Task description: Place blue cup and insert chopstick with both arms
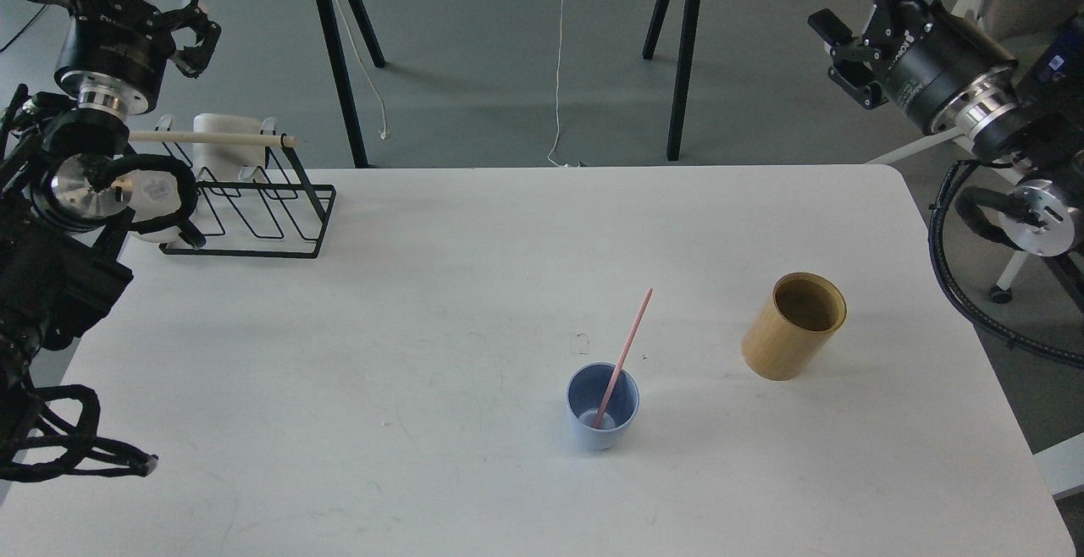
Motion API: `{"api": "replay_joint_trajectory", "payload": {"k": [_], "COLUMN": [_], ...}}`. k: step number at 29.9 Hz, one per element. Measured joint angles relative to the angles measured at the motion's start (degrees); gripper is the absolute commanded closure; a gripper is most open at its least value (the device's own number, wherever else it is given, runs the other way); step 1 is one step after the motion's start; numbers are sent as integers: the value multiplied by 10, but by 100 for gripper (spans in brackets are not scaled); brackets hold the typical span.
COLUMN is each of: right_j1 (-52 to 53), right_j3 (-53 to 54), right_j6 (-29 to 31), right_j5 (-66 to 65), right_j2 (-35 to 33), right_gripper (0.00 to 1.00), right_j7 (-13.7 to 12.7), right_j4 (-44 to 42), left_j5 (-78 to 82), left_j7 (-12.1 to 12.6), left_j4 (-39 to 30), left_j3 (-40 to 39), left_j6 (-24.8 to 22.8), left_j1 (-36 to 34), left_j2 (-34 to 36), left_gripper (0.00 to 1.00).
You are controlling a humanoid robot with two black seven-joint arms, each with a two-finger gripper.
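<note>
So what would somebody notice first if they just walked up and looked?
Probably the blue cup near the table's front, with a pink stick leaning out of it. Next, the tan tube standing to its right, and the black wire rack at the far left corner.

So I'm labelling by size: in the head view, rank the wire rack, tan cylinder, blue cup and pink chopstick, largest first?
1. Black wire rack, clearly the largest.
2. Tan cylinder.
3. Blue cup, smaller though nearer the camera.
The pink chopstick is longer than either cup but far thinner, so I won't rank it.
</note>
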Motion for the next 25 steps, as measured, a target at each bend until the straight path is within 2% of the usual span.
{"api": "replay_joint_trajectory", "payload": {"k": [6, 12, 15, 25], "right_j1": [3, 13, 25, 82], "right_j3": [50, 107, 129, 142], "right_j6": [4, 76, 87, 156], "right_j5": [132, 188, 191, 250], "right_j2": [63, 157, 191, 229], "right_gripper": [1, 1, 1, 1], "right_j7": [-3, -5, -5, -4], "right_j4": [-92, -194, -239, -375], "left_j5": [0, -1, -2, -46], "left_j7": [-2, -2, -3, -3], "left_j4": [0, 0, 0, -4], "left_j3": [-1, -4, -6, -4], "left_j6": [0, 0, 0, 0], "left_j1": [-2, -5, -6, 4], "left_j2": [-9, -21, -24, -42], "left_gripper": [0, 0, 0, 0]}}
